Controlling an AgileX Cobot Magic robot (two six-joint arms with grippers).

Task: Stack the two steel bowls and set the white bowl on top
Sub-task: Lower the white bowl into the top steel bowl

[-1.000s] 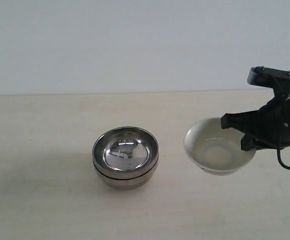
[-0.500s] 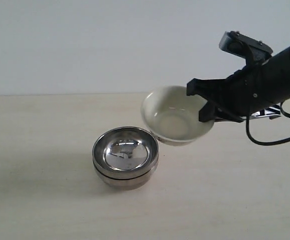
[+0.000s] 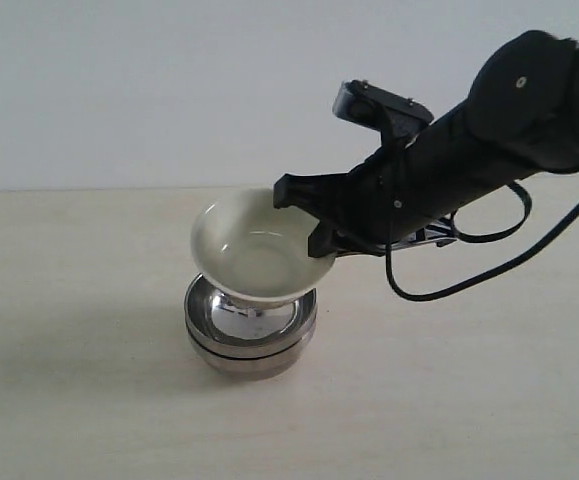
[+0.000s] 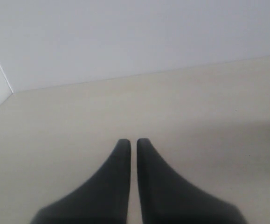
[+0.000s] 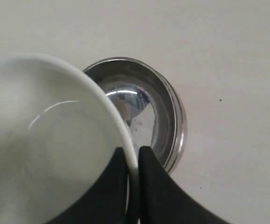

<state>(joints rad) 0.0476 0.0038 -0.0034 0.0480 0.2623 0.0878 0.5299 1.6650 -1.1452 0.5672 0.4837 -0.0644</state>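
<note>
Black right gripper: clamped on the rim of the white bowl.
White bowl: carried in from the right edge of the table; now tilted just above the stack.
Steel bowls: nested, mid-table.
Meaning: probably only lowering remains.
Left gripper: together, empty.

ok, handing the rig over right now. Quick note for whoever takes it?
Right claw: shut on the rim of the white bowl.
Left claw: shut, empty, over bare table.
Done: steel bowls are nested, mid-table.
The white bowl hangs just over the stack, not quite centred. Can't tell if it touches.
Left to do: centre it, lower it in, open the claw.
</note>
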